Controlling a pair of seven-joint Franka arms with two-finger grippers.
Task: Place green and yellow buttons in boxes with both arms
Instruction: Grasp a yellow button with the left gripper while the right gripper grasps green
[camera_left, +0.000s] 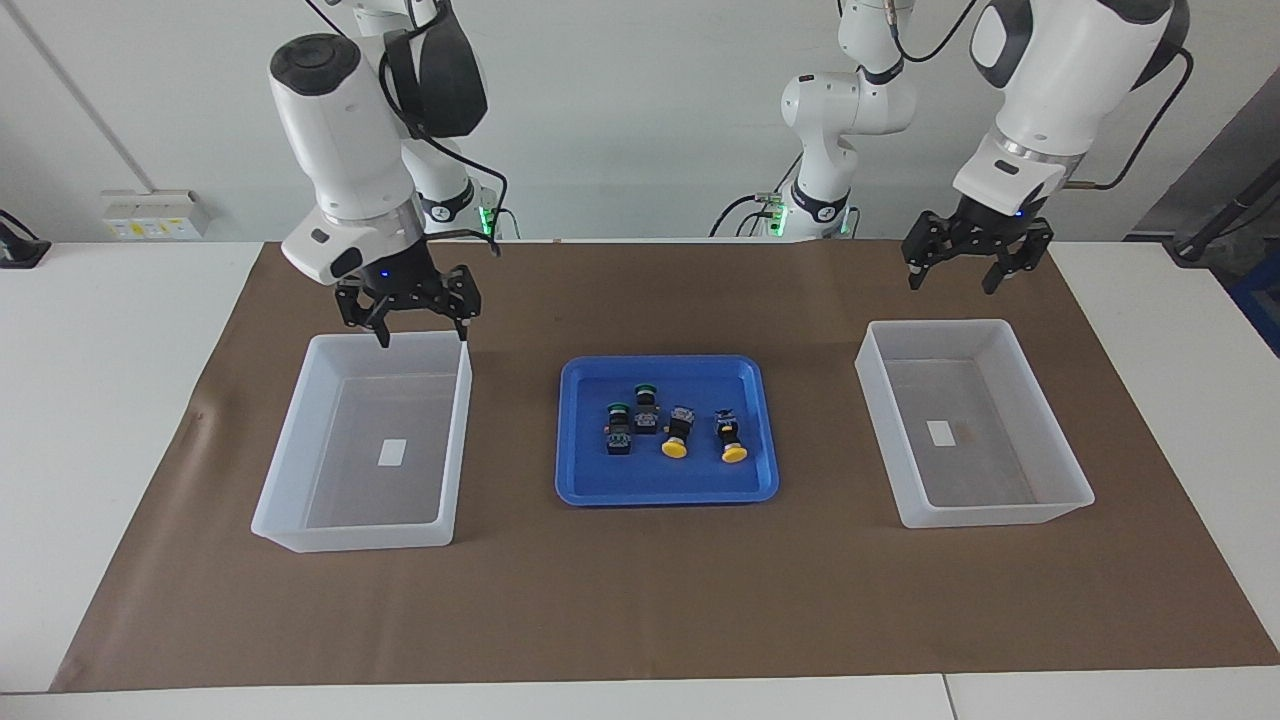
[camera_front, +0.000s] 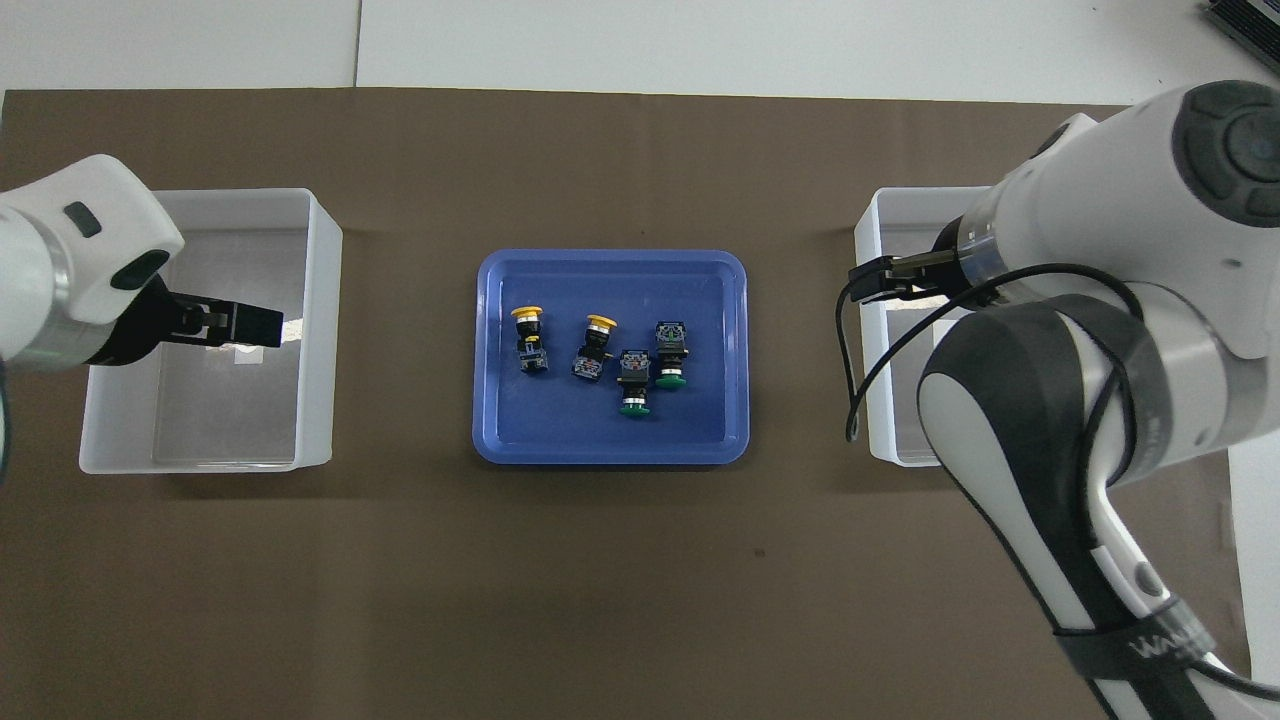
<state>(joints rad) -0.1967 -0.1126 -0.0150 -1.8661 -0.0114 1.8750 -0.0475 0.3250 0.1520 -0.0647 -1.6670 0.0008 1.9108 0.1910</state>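
Left gripper (camera_left: 958, 272) is hanging with fingers apart, holding nothing, over the tray-side part of the box (camera_left: 1060, 455) at the left arm's end. Right gripper (camera_left: 423, 330) is hovering, fingers spread and holding nothing, over the tray-side rim of the other box (camera_left: 290, 470). Between the boxes, the blue tray (camera_left: 665, 492) is holding all four buttons: two green buttons (camera_left: 620, 428) toward the right arm's end, two yellow buttons (camera_left: 676, 434) beside them.
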